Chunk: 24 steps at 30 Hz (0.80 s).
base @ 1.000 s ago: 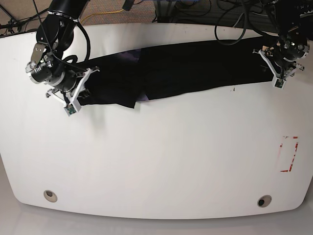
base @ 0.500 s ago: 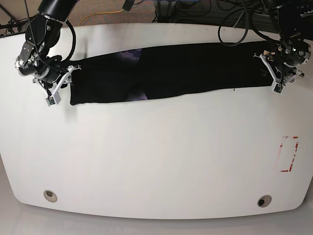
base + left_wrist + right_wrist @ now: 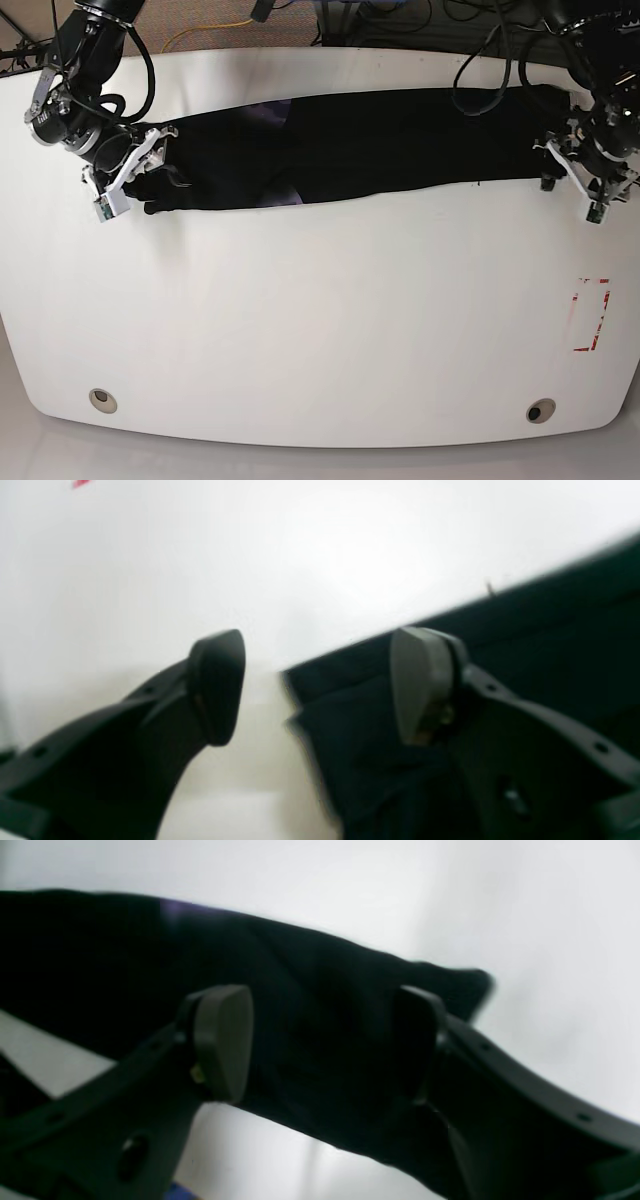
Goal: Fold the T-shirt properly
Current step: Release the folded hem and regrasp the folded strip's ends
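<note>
My left gripper (image 3: 317, 685) and right gripper (image 3: 320, 1042) are both spread wide, one at each end of the flat black T-shirt (image 3: 390, 140).

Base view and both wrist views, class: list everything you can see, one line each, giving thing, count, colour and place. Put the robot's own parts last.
T-shirt: one, black, folded into a long band across the far part of the table.
Table: one, white, filling most of the base view.
Round fittings: two, set into the table's near corners.
Tape marking: one, red, near the table's right edge in the base view.
Cables: several, black and one yellow, behind the table.
Left gripper: one, black with white parts, jaws apart at one end of the T-shirt.
Right gripper: one, same colours, jaws apart over the other end.
</note>
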Available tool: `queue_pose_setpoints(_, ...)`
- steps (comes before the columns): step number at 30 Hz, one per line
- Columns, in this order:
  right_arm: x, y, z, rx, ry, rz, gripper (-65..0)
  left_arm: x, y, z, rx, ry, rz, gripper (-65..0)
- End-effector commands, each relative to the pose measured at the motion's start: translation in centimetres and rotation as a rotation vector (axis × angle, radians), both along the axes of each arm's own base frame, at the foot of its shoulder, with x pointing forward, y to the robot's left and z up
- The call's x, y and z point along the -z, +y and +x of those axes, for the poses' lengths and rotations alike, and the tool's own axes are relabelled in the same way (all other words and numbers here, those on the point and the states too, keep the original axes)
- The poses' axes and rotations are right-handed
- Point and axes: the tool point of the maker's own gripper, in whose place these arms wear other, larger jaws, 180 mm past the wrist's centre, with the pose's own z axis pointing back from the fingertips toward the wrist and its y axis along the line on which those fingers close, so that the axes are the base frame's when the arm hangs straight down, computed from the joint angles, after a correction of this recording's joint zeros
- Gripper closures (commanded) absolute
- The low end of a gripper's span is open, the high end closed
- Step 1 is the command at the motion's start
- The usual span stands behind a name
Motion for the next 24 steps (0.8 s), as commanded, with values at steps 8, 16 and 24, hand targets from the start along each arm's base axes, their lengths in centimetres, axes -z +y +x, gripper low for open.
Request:
queue_pose_setpoints(8, 2.7, 2.1, -0.7, 0.001, 0.092, 0.14, -41.5, -0.3, 4.5, -3.3, -0.19, 0.012, -0.149, -49.0)
queue_pose_setpoints(16, 5.5, 3.3, -0.7, -0.012, 0.165, 0.212, -41.5, 2.8, 4.0, -5.2, -0.215, 0.078, -0.263, -49.0)
queue_pose_setpoints(24, 6.1, 2.9, -0.5, 0.01, 0.175, 0.233, -41.5, 5.4, 3.7, -6.0, -0.246, 0.137, -0.337, -49.0)
